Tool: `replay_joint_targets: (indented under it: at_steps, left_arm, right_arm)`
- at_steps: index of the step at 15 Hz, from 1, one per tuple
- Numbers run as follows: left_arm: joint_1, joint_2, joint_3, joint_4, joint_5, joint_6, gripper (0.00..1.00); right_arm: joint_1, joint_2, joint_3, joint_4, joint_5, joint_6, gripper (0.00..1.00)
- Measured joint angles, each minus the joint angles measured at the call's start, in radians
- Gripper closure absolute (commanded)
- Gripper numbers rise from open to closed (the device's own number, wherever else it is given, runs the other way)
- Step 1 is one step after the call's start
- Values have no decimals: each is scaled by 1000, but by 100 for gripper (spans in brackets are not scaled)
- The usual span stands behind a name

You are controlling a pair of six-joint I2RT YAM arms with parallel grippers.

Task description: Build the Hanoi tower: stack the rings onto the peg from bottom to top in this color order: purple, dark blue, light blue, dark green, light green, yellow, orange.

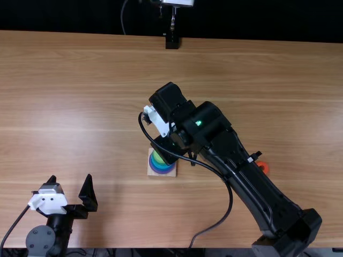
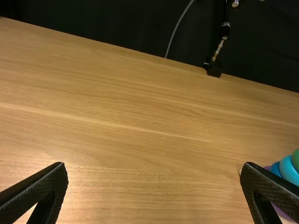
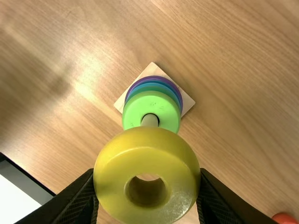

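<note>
Okay, we've got purple ring (image 1: 162, 171), blue rings (image 3: 152, 86) and light green ring (image 3: 135, 109) on peg (image 3: 149, 120); can't confirm dark green. Right gripper (image 3: 146, 179) clamps yellow ring (image 3: 145, 149) above stack; left gripper (image 2: 154, 166) wide open, empty. Orange ring (image 1: 266, 167) waits on table (image 1: 80, 80).

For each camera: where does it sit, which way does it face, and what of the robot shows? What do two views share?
Top view: above the near edge, facing steeply down and forward; shows left arm and right arm.
Left wrist view: on that wrist, facing across the table; shows two spread fingers.
Right wrist view: on that wrist, facing down at the peg; shows fingers gripping the yellow ring.
Top and right wrist share the light green ring.
</note>
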Motion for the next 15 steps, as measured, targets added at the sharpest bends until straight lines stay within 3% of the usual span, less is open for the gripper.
replay_joint_targets:
  at_steps: [15]
  left_arm:
    - [0, 0, 0, 0, 0, 0, 0]
  right_arm:
    - [0, 2, 14, 2, 0, 0, 100]
